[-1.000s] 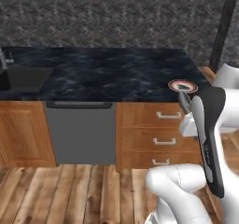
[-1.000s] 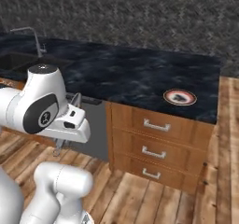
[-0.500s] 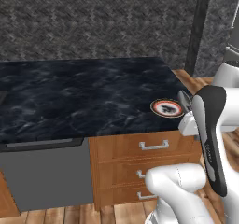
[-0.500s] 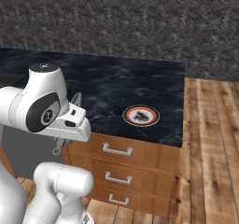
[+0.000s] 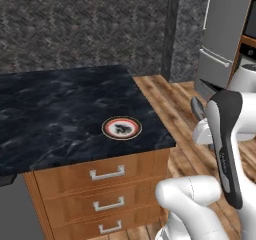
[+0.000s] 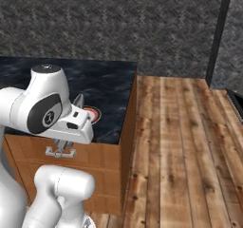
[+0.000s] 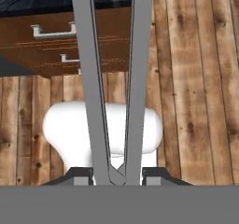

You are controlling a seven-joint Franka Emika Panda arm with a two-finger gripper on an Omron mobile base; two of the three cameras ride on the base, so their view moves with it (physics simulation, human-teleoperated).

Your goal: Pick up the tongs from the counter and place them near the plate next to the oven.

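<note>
In the hand view the gripper (image 7: 116, 177) is closed on the tongs (image 7: 114, 78), its two dark fingertips pressing the joined end from either side. From there the two grey arms run up and away from the camera, spreading a little as they go. Behind them lie the wooden floor (image 7: 196, 78) and, at the top left, the brown drawers (image 7: 51, 41) under the counter edge. From the left base view the plate (image 5: 121, 128) sits flat on the black counter (image 5: 55, 114), near its right end and toward the front edge, well apart from the held tongs. The arm (image 5: 227, 139) stands to the right of the counter, off its end, above the floor. A grey fridge (image 5: 225, 34) stands at the far right, with a strip of the oven (image 5: 248, 40) showing just beside it at the picture's edge. In the right base view a grey tip of the tongs (image 6: 77, 101) pokes up behind the arm's wrist, and part of the plate (image 6: 92, 114) shows just right of it on the counter.
</note>
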